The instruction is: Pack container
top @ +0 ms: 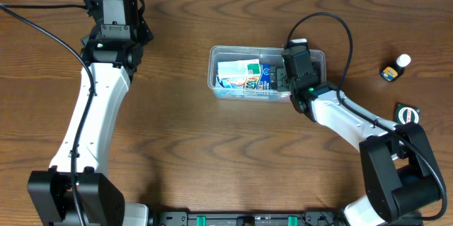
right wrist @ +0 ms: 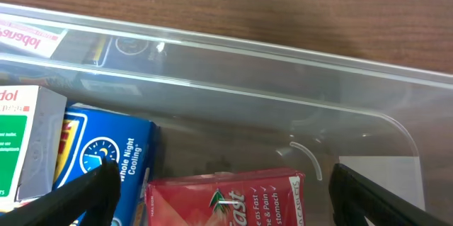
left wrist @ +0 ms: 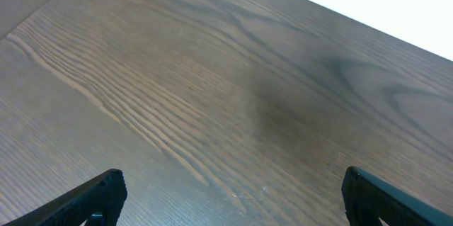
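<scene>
Locate the clear, shallow, rectangular plastic container (top: pixel 241 49) right of centre on the brown wood-grain table (top: pixel 184 141), long sides running left to right. Inside it, in the right wrist view, note a white-and-green cardboard carton (right wrist: pixel 25 141) at the left, a blue cardboard carton (right wrist: pixel 113 151) marked "Night Cooling" just beside it, and a red cardboard carton (right wrist: pixel 233 198) just beside the blue one. Find the right gripper (right wrist: pixel 223 180) poised over the container's right portion, fingers spread wide to either side of the red carton, apart from it and clamping nothing. Find the left gripper (left wrist: pixel 233 187) well apart toward the table's far left, likewise spread wide above the wood surface, holding nothing. Right of the container, note a small dark bottle (top: pixel 395 69) with a white cap and, nearer the robot, a small round black-and-green item (top: pixel 405 113).
</scene>
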You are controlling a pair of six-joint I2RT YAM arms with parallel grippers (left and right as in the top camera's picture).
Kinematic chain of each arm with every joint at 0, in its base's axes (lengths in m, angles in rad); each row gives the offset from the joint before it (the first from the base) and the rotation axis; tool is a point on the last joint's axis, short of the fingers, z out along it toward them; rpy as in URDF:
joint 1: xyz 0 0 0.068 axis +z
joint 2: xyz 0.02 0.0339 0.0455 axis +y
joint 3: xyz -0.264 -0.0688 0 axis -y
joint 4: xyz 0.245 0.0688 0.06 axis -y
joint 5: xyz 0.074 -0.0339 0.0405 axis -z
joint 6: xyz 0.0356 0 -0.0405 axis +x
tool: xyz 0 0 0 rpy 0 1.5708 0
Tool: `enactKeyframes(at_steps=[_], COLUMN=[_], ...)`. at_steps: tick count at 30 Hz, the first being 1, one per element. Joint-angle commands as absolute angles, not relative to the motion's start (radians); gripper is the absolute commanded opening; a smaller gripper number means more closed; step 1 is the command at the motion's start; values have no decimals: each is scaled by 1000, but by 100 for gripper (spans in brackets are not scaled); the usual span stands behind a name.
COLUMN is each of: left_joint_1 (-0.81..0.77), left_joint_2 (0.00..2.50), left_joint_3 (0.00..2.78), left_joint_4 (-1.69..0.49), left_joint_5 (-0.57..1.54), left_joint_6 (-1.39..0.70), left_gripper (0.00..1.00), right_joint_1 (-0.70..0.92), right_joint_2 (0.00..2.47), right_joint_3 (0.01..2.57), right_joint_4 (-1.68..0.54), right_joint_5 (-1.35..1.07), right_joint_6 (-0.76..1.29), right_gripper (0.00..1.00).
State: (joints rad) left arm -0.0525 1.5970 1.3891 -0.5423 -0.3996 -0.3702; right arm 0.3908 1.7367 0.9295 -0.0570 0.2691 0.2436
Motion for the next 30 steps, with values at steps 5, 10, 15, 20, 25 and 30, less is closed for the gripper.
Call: enactKeyframes(at_steps=[5, 10, 15, 20, 25, 30], left_joint_1=[-49, -49, -49, -49, -49, -49], left_joint_2=[1599, 1599, 1599, 1599, 1599, 1599], left_joint_3=[1393, 1393, 1393, 1393, 1393, 1393], left_joint_4=[-542, -542, -542, -542, -542, -542], left_joint_5=[-411, -411, -411, -411, -411, -411], left_joint_6=[-384, -383, -383, -383, -383, -383], left_gripper=[98, 98, 98, 98, 98, 98], right_joint_1=[378, 341, 286, 233, 236, 257], right_joint_2=[1727, 1728, 1727, 1729, 1739, 1753], right_joint_3=[1096, 1262, 1366, 1374, 1374, 1372], right_joint_4=[-278, -523, -684, -743, -789, -817], right_joint_5=[258, 208, 118, -2, -9, 36], right_joint_6=[231, 254, 258, 245, 184, 155], right_gripper=[92, 92, 71, 3, 1, 1])
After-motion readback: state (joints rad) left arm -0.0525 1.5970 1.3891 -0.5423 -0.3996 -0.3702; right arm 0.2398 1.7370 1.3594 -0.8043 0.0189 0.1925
